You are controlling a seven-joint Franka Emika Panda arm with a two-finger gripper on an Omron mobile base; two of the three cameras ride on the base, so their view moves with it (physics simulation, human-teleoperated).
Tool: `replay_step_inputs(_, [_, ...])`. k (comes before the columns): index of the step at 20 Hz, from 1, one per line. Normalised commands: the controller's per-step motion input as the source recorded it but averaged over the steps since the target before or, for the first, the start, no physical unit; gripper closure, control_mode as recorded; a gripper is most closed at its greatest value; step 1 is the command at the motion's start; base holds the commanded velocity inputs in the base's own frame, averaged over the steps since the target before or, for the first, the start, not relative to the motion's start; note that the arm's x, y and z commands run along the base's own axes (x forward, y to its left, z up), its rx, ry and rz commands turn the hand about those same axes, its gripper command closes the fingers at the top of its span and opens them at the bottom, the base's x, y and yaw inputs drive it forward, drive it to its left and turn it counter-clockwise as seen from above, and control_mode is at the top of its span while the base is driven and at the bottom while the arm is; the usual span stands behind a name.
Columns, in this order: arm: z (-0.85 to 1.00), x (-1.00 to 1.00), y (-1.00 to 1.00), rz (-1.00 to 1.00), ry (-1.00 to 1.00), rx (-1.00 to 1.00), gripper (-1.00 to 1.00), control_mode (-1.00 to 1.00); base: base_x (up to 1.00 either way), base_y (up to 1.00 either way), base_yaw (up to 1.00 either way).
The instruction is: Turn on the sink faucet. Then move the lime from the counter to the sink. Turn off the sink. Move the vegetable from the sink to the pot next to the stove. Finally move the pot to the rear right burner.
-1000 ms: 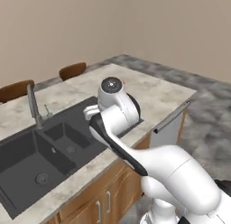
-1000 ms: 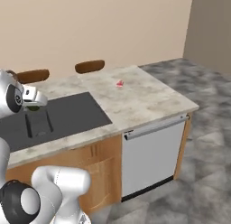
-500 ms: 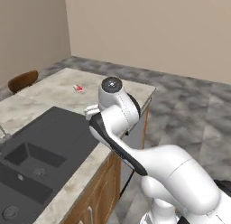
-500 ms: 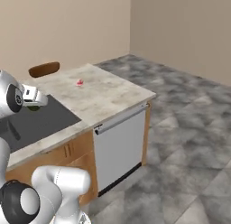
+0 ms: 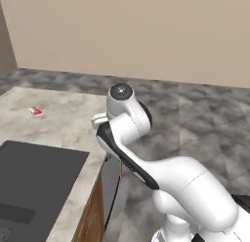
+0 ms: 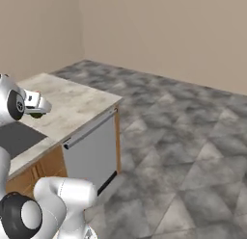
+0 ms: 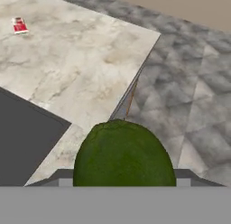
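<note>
The hand (image 7: 122, 182) is closed around the lime (image 7: 124, 157), which sits between its fingers and bulges up as a dark green ball close in front of the hand camera. In the right base view the lime (image 6: 34, 114) shows as a dark spot tucked under the hand (image 6: 34, 108). Below and beyond the hand lies the counter (image 7: 85, 56), its corner just ahead. The black sink (image 7: 22, 137) is on the counter to the hand's lower left. A small red item (image 7: 19, 25) lies on the counter, well apart. Grey tiled floor (image 7: 194, 83) spreads past the counter's edge.
</note>
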Motion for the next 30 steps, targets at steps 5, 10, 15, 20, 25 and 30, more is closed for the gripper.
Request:
replay_step_inputs(5, [0.00, 0.00, 0.00, 0.00, 0.00, 0.00, 1.00, 1.00, 0.50, 0.00, -0.45])
replay_step_inputs(10, [0.00, 0.00, 0.00, 0.00, 0.00, 0.00, 1.00, 1.00, 0.54, 0.00, -0.44])
replay_step_inputs(15, [0.00, 0.00, 0.00, 0.00, 0.00, 0.00, 1.00, 1.00, 0.53, 0.00, -0.43])
replay_step_inputs(20, [0.00, 0.00, 0.00, 0.00, 0.00, 0.00, 1.00, 1.00, 0.50, 0.00, -0.43])
replay_step_inputs(25, [0.00, 0.00, 0.00, 0.00, 0.00, 0.00, 1.00, 1.00, 0.50, 0.00, -0.43])
replay_step_inputs(30, [0.00, 0.00, 0.00, 0.00, 0.00, 0.00, 1.00, 1.00, 0.53, 0.00, -0.42])
